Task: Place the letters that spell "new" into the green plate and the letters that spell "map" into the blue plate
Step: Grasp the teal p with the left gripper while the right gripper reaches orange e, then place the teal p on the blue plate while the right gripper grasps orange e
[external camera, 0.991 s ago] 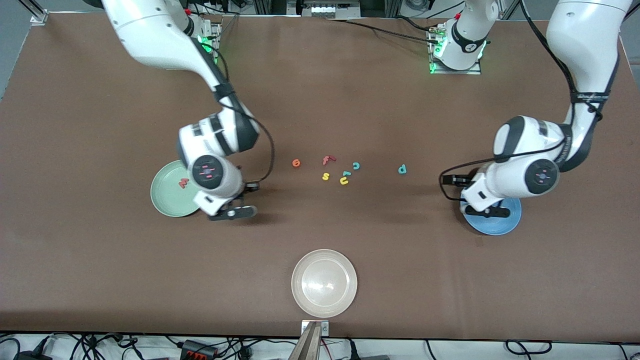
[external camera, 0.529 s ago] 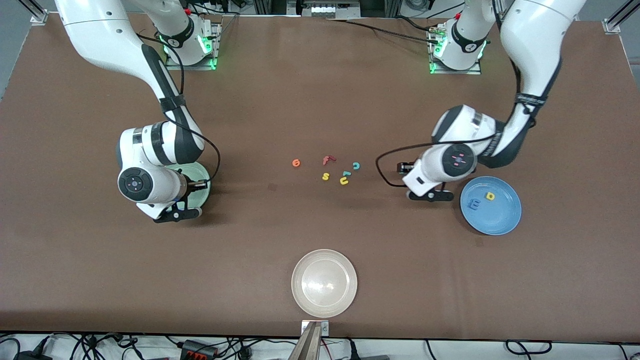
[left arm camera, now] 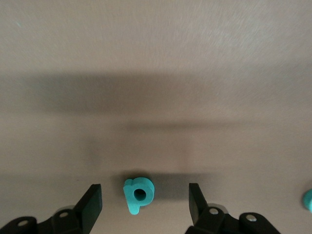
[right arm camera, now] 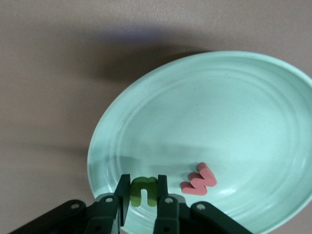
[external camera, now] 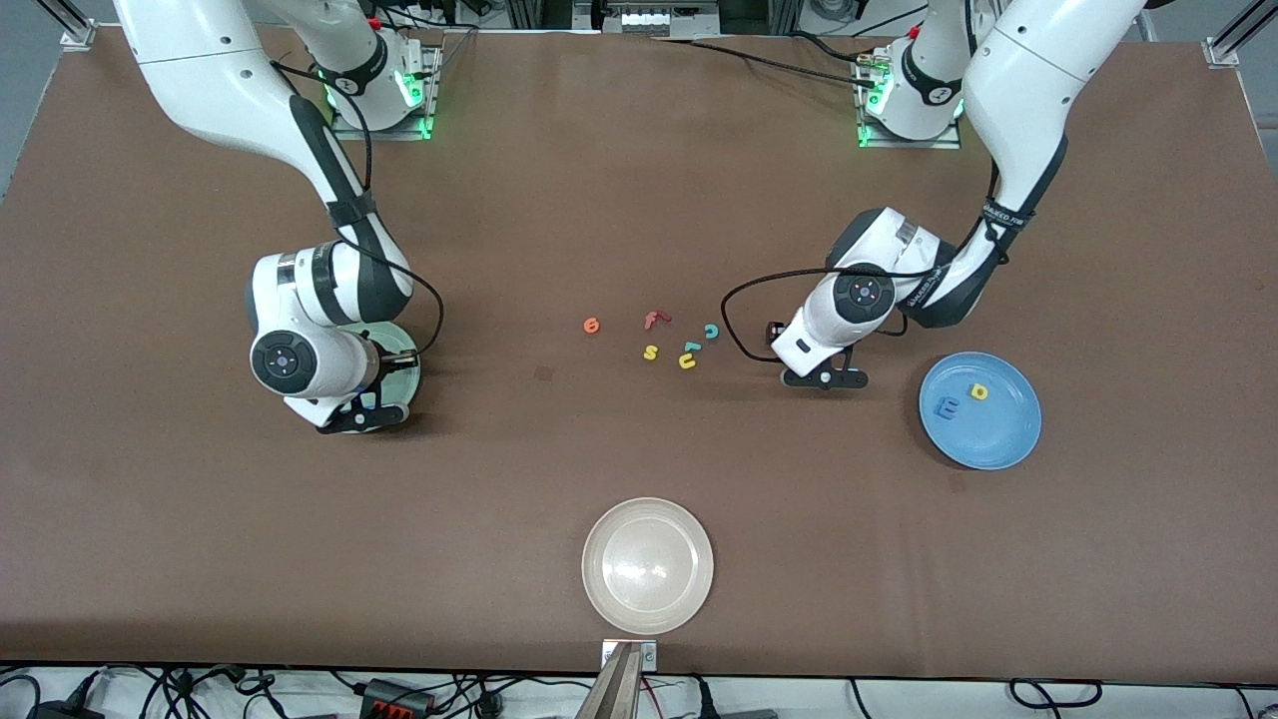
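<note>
While the right gripper (right arm camera: 144,197) holds the "n" (right arm camera: 144,190) clamped over the green plate's (right arm camera: 161,122) rim (beside the "w" (right arm camera: 199,180)), the left gripper (left arm camera: 145,204) — jaws apart — straddles the "p" (left arm camera: 138,193) mid-table, ready to pinch.

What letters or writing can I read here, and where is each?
"n": in jaws of right gripper, over green plate.
"w": in green plate.
"m", "a": in blue plate.
"p": on table, between jaws of left gripper.
"e", "f", "s", "u", "c": on table.
Arm label: too small.
</note>
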You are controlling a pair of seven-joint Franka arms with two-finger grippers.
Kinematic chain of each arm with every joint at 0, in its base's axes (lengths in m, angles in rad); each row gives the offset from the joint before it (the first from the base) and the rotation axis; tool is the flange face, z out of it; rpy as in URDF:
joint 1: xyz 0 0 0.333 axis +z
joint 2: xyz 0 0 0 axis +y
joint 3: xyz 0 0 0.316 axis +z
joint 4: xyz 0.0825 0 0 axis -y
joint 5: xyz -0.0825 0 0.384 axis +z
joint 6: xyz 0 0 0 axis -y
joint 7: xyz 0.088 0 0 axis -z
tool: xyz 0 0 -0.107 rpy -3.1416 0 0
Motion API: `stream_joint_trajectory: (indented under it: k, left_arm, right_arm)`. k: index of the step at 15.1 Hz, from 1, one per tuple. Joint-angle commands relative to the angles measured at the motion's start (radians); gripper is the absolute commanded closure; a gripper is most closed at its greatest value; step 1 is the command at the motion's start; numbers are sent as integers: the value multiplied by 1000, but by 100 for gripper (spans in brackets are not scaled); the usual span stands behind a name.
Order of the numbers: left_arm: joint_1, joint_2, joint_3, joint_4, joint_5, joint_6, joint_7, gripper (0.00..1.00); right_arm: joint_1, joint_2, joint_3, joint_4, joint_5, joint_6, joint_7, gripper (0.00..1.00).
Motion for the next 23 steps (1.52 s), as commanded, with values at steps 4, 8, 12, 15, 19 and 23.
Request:
stream_joint_trajectory:
  k: [4,8,12,15,19,23]
  left_arm:
    - [11,-21,-4,-55,26,53,-20,33]
    - [12,-24,-2,-55,26,51,-20,79]
    - [26,-36,1,-49,26,42,-9,97]
    - [57,-82,1,-6,26,-57,47,98]
    - [150,-93,1,135,26,-255,262,98]
    - [288,-79,3,188,64,-268,500,98]
  right_arm:
    - [-22,-29,6,-27,-2,15,-1,0]
    - [-16,-109,7,-3,3,-39,2,0]
    - [2,-134,20,66,4,-41,-12,0]
    - [74,-129,20,102,14,-38,8,0]
    - [209,-101,20,109,14,-18,72,0]
    - [338,-28,20,131,17,57,164,0]
